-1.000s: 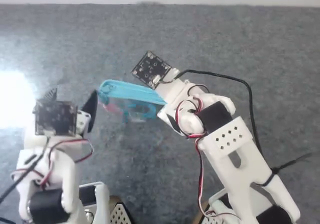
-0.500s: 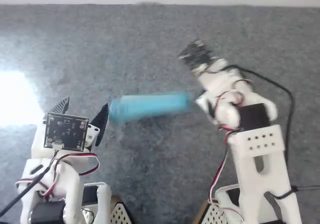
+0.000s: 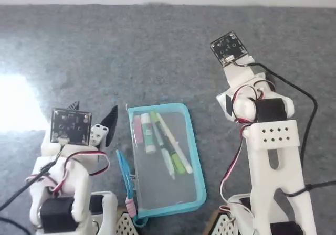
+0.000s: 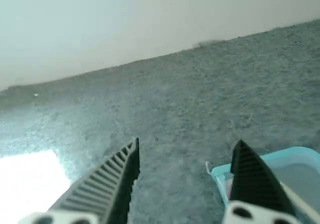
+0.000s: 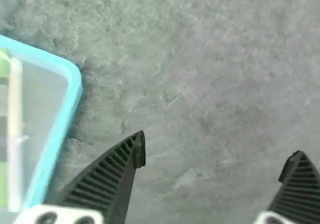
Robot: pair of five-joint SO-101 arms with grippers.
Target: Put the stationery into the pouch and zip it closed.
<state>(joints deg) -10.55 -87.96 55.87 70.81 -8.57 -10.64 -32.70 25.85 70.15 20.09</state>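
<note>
A clear pouch with a turquoise rim (image 3: 157,108) lies flat on the grey carpeted table between the two arms. Inside it are several pens and markers (image 3: 157,138) in red, green and white. A loose blue strip (image 3: 123,172) and a pink tag (image 3: 129,206) lie along the pouch's left edge. My left gripper (image 4: 187,143) is open just left of the pouch's far corner (image 4: 300,169), holding nothing. My right gripper (image 5: 220,146) is open over bare carpet, to the right of the pouch corner (image 5: 70,84) and apart from it.
The grey carpet (image 3: 168,51) runs to a pale wall at the back. A bright patch of glare (image 3: 16,101) sits at the far left. The arm bases (image 3: 273,182) stand at the near edge on both sides of the pouch.
The right gripper held the pouch in the air, swung it and let it go; the pouch now lies flat on the table. The right arm has drawn back to the right.
</note>
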